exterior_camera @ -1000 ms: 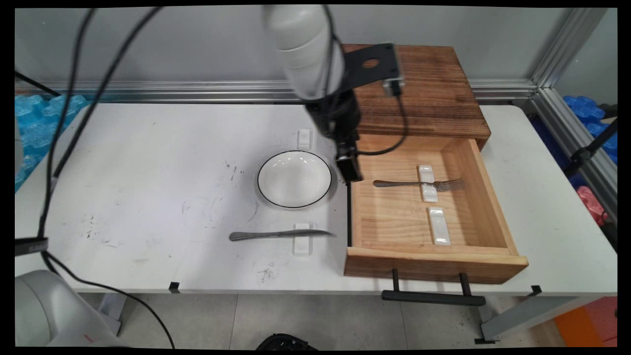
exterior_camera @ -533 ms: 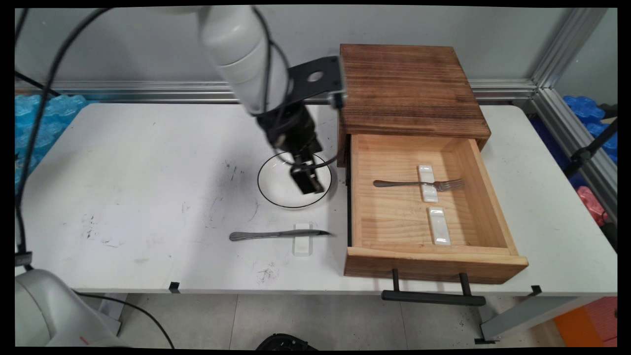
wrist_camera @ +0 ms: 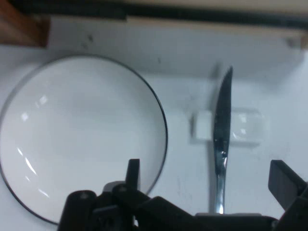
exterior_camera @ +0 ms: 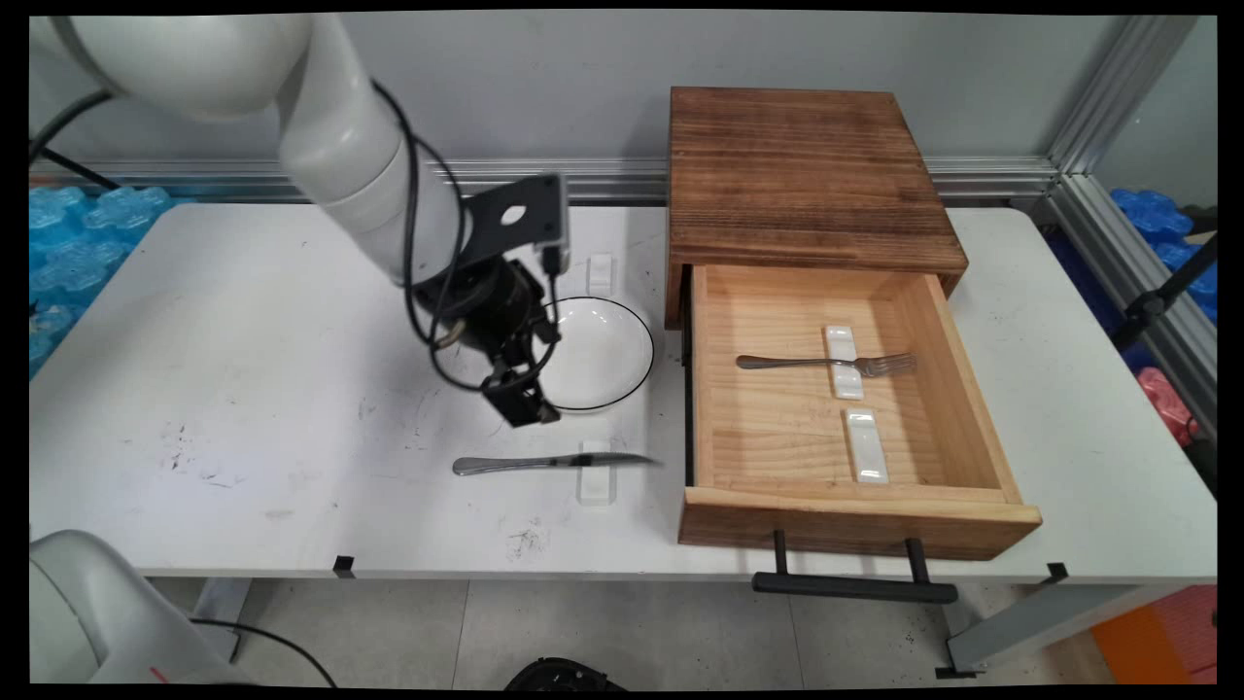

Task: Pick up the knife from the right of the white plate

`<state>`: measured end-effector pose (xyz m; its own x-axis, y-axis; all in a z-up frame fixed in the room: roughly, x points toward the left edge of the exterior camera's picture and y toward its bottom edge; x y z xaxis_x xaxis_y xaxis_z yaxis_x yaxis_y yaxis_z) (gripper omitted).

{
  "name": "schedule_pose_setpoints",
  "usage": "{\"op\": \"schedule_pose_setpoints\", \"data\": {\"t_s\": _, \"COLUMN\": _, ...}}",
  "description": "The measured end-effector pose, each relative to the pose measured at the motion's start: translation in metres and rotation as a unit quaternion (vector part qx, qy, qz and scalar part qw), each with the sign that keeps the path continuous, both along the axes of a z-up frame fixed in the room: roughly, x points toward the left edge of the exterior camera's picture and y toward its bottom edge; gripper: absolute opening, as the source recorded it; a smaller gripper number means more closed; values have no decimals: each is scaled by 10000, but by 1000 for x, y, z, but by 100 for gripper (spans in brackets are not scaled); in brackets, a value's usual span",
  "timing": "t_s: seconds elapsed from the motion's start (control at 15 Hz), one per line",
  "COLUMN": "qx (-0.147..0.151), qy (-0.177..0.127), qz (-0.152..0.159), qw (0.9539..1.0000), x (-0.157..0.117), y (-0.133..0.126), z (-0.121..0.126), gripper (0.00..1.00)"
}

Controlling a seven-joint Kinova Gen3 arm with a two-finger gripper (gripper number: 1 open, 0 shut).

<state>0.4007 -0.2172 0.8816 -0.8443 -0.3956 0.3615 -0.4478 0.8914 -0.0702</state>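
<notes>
Main view, drawer [exterior_camera: 957, 389] holding fork [exterior_camera: 826, 364], plate [exterior_camera: 603, 352] bare, end effector [exterior_camera: 523, 405] released

Gripper [exterior_camera: 523, 406] hangs empty above desk [exterior_camera: 243, 369], fingers spread wide, nearest to knife [exterior_camera: 544, 463], just past plate's near-left rim. Knife: all-metal, lies flat, handle to picture left, blade to right, blade resting across small white rest [exterior_camera: 595, 473]; blade tip near drawer's [exterior_camera: 836, 408] left wall, not touching. Plate [exterior_camera: 593, 352]: round, white w/ thin black rim, upright, empty, just beyond knife, left of drawer.
</notes>
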Motion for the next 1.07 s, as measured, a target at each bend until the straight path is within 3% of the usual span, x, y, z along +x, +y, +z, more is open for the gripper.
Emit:
{"op": "schedule_pose_setpoints", "data": {"t_s": 0.33, "qx": 60, "qy": 12, "qz": -5, "qw": 10000, "x": 18, "y": 11, "z": -28, "gripper": 100}}
{"op": "schedule_pose_setpoints", "data": {"t_s": 1.07, "qx": 259, "qy": 69, "qz": -126, "qw": 9996, "x": 28, "y": 22, "z": -78, "gripper": 100}}
